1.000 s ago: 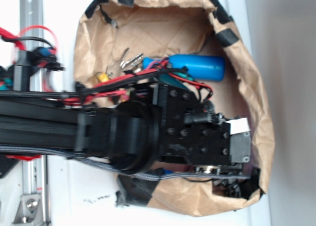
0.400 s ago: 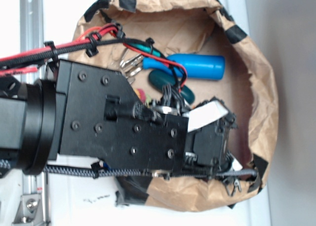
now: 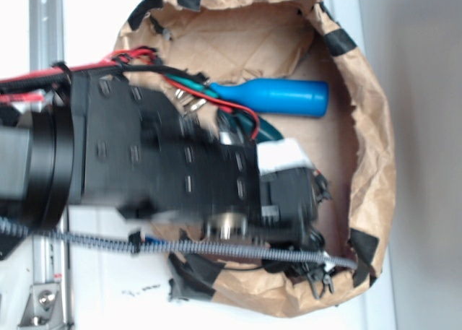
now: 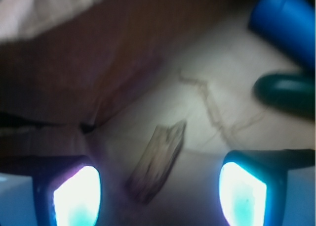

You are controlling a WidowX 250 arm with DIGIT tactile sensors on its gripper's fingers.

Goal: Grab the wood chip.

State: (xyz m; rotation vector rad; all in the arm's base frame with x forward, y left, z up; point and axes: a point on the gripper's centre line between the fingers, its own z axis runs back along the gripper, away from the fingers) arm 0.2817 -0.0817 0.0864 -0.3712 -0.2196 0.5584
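Fingers [image 4: 76, 196] stand apart at the bottom of the wrist view, glowing, with nothing between them yet. Gripper [image 4: 159, 189] hovers above the wood chip [image 4: 157, 161], which lies slantwise on the floor of the paper bag [image 3: 375, 164], between the fingers and slightly nearer the left one. Advisable: descend straight, turn the wrist so the fingers meet the chip's long edges, then close. Beyond lie a dark green object [image 4: 286, 92] and a blue handle [image 3: 278, 97]. Against the frame a second earlier, the arm has shifted left and toward the top of the exterior view.
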